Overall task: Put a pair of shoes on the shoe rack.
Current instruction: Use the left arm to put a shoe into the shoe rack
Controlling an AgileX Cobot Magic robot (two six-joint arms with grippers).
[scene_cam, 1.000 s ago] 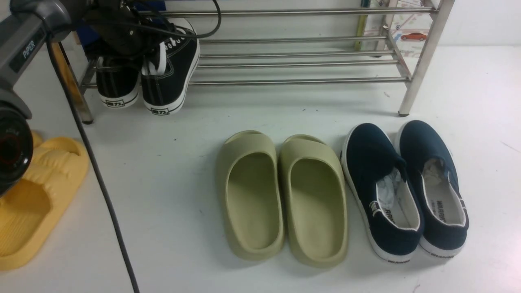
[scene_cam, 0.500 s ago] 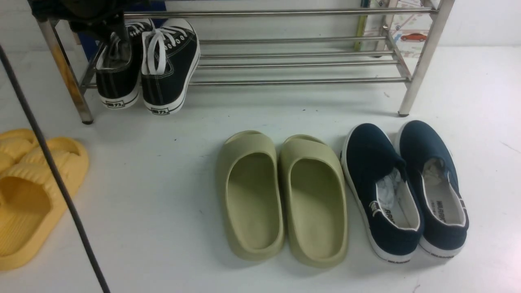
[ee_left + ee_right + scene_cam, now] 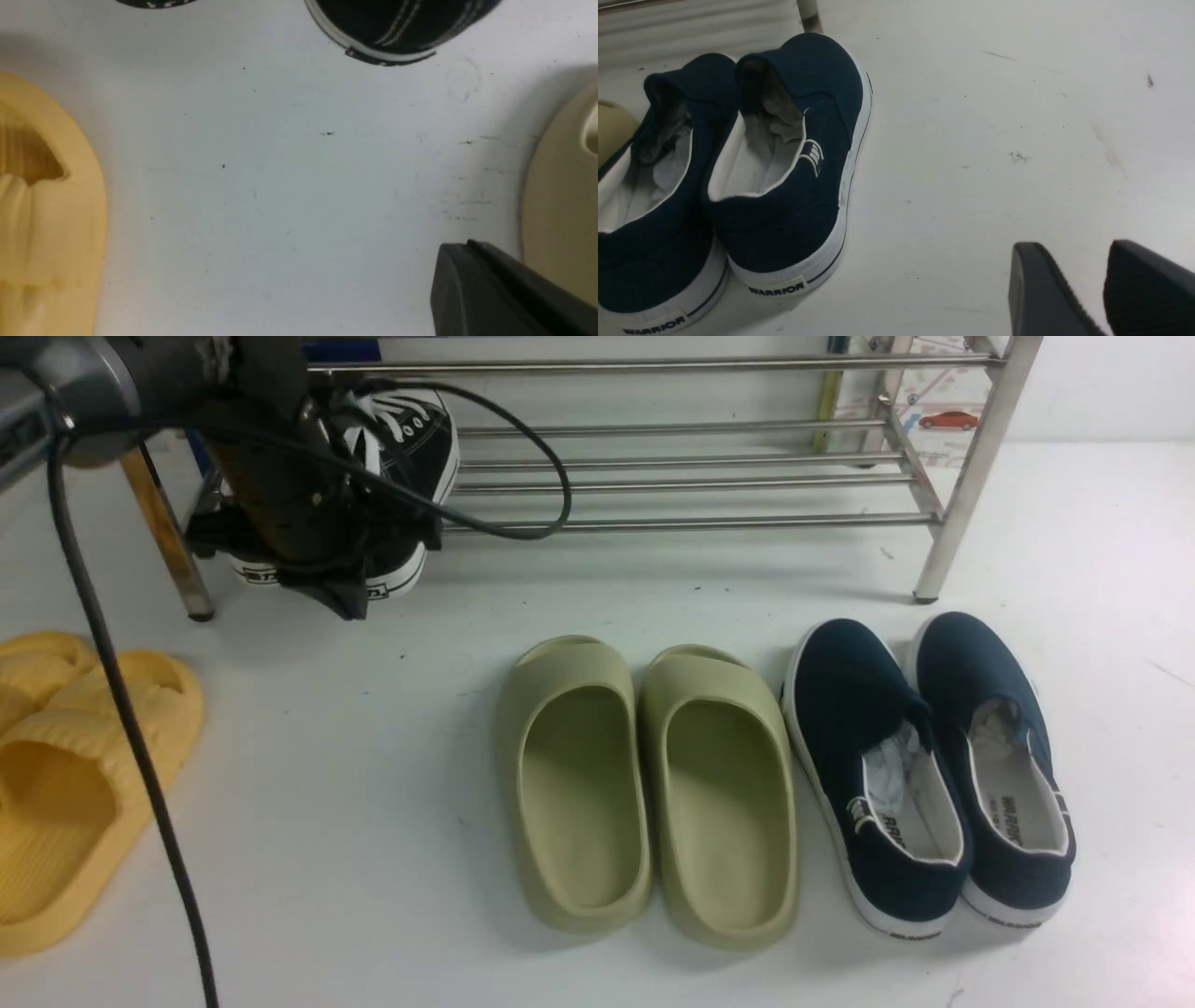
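Both sneakers (image 3: 422, 441) on rack (image 3: 700, 523); toes away, heels toward robot

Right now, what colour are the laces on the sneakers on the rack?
White. The laces show best in the front view, on the black sneaker.

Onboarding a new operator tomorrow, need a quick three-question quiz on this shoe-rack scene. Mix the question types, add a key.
1. True or false: the black sneakers sit on the shoe rack.
2. Fill in: on the floor, the pair lying between the yellow slides and the navy slip-ons is the ____.
3. Short answer: is the left gripper holding a shoe?
Key: 1 true. 2 olive-green slides. 3 No; it is shut and empty.
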